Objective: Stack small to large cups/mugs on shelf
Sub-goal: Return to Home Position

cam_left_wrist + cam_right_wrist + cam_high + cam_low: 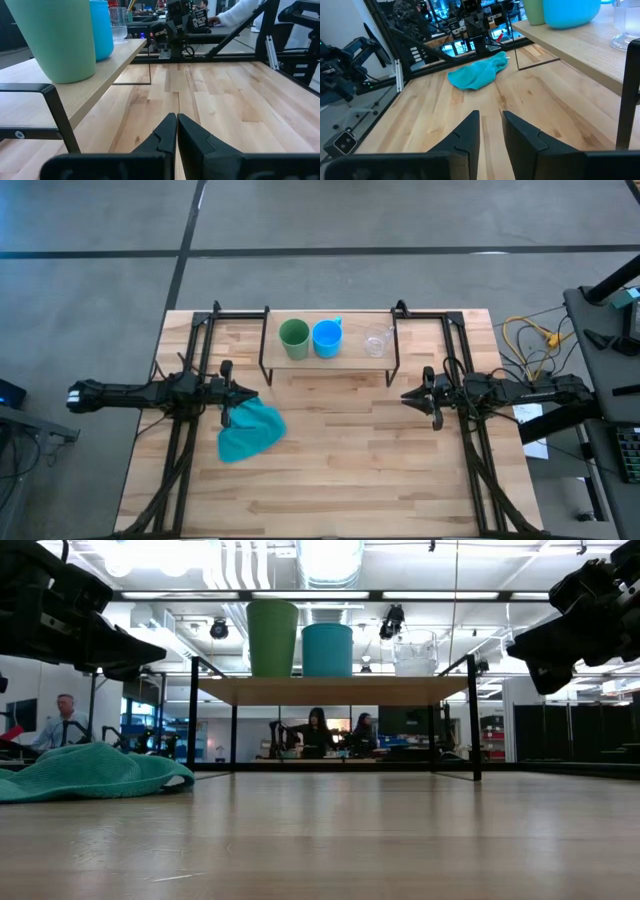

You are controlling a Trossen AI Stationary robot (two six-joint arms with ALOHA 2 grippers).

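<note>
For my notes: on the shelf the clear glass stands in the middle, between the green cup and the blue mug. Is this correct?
No. The high view shows the blue mug in the middle, between the green cup and the clear glass, on the shelf.

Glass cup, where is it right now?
In the high view the glass cup stands on the right end of the shelf, apart from the blue mug to its left.
</note>
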